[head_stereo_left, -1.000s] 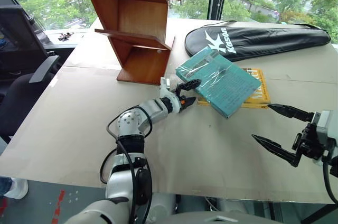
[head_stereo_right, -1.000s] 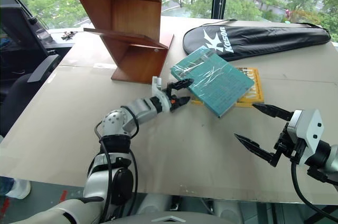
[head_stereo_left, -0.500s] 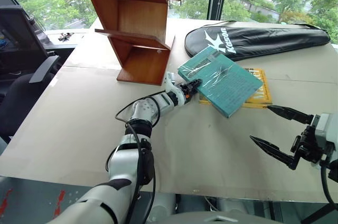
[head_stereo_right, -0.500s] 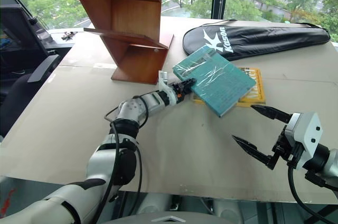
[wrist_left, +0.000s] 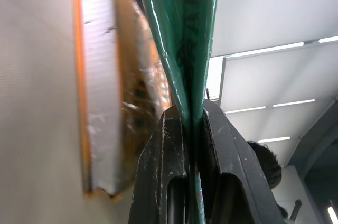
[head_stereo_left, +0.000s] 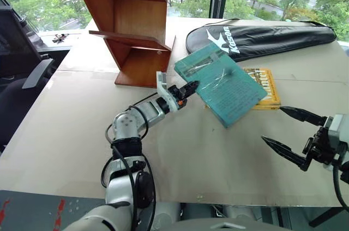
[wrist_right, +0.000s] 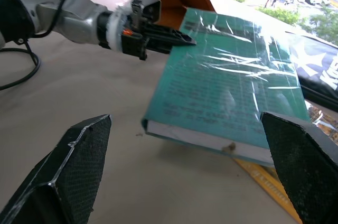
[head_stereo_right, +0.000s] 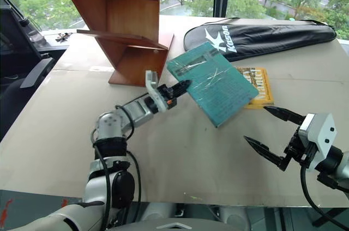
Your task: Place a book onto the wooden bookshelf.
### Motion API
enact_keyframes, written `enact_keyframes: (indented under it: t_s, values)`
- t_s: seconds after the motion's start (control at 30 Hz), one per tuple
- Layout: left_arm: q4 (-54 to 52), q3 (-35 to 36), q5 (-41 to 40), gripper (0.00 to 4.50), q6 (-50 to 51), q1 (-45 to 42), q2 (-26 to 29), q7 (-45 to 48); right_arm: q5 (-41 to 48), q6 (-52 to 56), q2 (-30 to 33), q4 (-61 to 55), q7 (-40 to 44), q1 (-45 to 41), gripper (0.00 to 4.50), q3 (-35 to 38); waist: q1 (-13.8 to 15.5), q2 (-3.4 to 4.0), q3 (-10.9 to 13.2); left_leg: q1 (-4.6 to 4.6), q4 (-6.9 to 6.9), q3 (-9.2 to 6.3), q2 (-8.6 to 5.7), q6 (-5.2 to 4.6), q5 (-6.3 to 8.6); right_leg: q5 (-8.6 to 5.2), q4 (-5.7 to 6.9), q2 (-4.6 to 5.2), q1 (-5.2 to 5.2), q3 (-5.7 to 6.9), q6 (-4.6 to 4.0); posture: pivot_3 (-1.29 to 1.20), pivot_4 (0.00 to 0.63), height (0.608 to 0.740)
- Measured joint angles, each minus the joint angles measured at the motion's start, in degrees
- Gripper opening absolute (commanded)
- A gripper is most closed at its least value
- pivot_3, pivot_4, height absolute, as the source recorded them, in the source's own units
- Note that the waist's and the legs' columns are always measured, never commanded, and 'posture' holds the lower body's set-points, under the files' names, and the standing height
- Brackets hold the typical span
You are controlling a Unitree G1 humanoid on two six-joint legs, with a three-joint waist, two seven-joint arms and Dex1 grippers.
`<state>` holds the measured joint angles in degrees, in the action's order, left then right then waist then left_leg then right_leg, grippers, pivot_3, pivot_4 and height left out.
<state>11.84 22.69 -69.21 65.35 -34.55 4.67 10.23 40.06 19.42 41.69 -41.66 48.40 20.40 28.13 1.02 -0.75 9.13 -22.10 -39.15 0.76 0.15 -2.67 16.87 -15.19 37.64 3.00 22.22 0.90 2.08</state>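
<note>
I have the left fingers point(head_stereo_left: 188, 87) clamped on the near edge of the book point(head_stereo_left: 222, 83), tilting it up off the counter point(head_stereo_left: 65, 127) beside the bookshelf point(head_stereo_left: 133, 29) for the lift, while my right fingers point(head_stereo_left: 288, 134) wait spread wide, empty.

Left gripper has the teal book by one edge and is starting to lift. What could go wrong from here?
1. The left gripper pinches the book only at one corner edge, on shiny plastic wrap; the large book could slip or swing out of the grip.
2. The book's far end hangs close over the yellow book and might drag it.
3. The wooden bookshelf has slanted panels, so a tilted book might slide off when released.
</note>
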Motion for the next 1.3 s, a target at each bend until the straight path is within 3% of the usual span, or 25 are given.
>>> enact_keyframes:
  t_s: [0.13, 0.23, 0.27, 0.33, 0.4, 0.5, 0.53, 0.7, 0.9, 1.07, 1.3]
  values:
    - [-10.98, -0.9, -4.06, 0.04, 2.85, 1.22, 2.1, -3.43, 0.18, -0.61, 0.34, 3.19, 0.66, -2.67, 4.5, 0.35, -0.05, -0.03, 0.03, 0.01, 0.0, 0.01, -0.01, 0.0, 0.0, 0.0, 0.02, -0.01, -0.01, 0.0, 0.0, 0.0, 0.15, 0.74]
    - [-20.65, -2.62, -5.94, 0.04, 4.82, 0.94, 9.97, -2.87, 0.74, -1.0, 1.23, 6.91, 1.85, -4.72, 4.5, 2.2, -0.41, -0.06, 0.14, 0.07, 0.07, 0.03, 0.0, 0.05, -0.02, 0.0, 0.04, -0.07, 0.0, -0.03, -0.02, 0.0, 0.15, 0.74]
    - [-27.31, -2.61, -6.68, 0.04, 5.21, -1.2, 16.87, -0.3, 1.14, -1.02, 1.93, 9.79, 2.58, -6.2, 4.5, 4.19, -0.22, 0.07, 0.17, 0.13, 0.11, 0.06, -0.01, 0.07, -0.03, -0.01, 0.04, -0.06, -0.03, -0.05, -0.02, 0.0, 0.15, 0.74]
    - [-29.5, -2.2, -6.53, 0.04, 4.54, -1.92, 18.39, 1.29, 1.45, -1.0, 1.97, 10.44, 2.84, -7.1, 4.5, 4.12, 0.12, 0.14, 0.13, 0.19, 0.1, 0.07, -0.03, 0.06, -0.03, -0.01, 0.03, -0.02, -0.09, -0.04, -0.03, 0.0, 0.15, 0.74]
    - [-35.01, -6.42, 0.12, 0.04, 2.44, -5.08, 33.25, 9.49, 2.82, -1.01, 3.68, 13.91, 4.61, -11.47, 4.5, 4.57, -0.28, -0.29, 0.74, 0.0, 0.11, 0.06, -0.03, 0.17, -0.1, 0.01, 0.07, -0.16, 0.13, -0.07, -0.06, 0.0, 0.15, 0.74]
    - [-37.28, -7.17, 7.83, 0.04, -4.96, -11.16, 41.69, 15.82, 3.26, -1.08, 4.19, 17.51, 6.02, -14.98, 4.5, 4.45, -0.19, -0.28, 0.74, 0.09, 0.16, 0.13, -0.04, 0.15, -0.09, 0.0, -0.01, -0.13, 0.07, -0.12, -0.06, 0.0, 0.15, 0.74]
    - [-37.99, -10.05, 13.89, 0.04, -9.78, -13.49, 47.97, 19.92, 3.49, -1.11, 4.18, 19.18, 6.56, -17.46, 4.5, 3.88, -0.21, -0.36, 0.81, 0.08, 0.21, 0.17, -0.05, 0.15, -0.09, 0.0, -0.02, -0.16, 0.09, -0.13, -0.06, 0.0, 0.15, 0.74]
    - [-35.31, -24.88, 38.85, 0.04, -29.05, -26.89, 61.85, 34.36, 4.72, -2.34, 4.02, 24.53, 9.58, -25.74, 4.5, 1.96, 0.02, -0.3, 0.88, 0.08, 0.48, 0.23, -0.07, 0.14, -0.1, -0.01, -0.25, -0.28, 0.12, -0.16, -0.04, 0.0, 0.15, 0.74]
    - [-26.07, -38.09, 61.64, 0.04, -40.36, -35.5, 67.46, 44.53, 3.22, -4.02, 2.54, 29.07, 11.69, -30.1, 4.5, -2.43, -0.33, -0.25, 0.93, -0.29, 0.54, 0.4, -0.03, 0.11, -0.1, -0.03, -0.16, -0.56, 0.64, -0.27, 0.01, 0.0, 0.15, 0.74]
    - [-17.88, -43.98, 73.27, 0.04, -47.0, -36.89, 67.86, 53.89, 1.91, -5.57, 0.84, 30.87, 12.19, -31.75, 4.5, -4.94, -0.28, -0.24, 0.93, -0.88, 0.12, 0.52, 0.01, 0.11, -0.11, -0.08, 0.17, -0.61, 1.17, -0.25, 0.1, 0.0, 0.15, 0.74]
    - [2.19, -50.85, 86.0, 0.04, -53.19, -47.45, 58.26, 62.82, 1.93, -7.28, 0.17, 31.36, 13.63, -32.61, 4.5, -5.1, -0.67, -0.19, 0.9, -0.63, -0.05, 0.55, 0.05, 0.02, -0.06, -0.07, 0.5, -0.76, 1.12, -0.39, 0.1, 0.0, 0.15, 0.74]
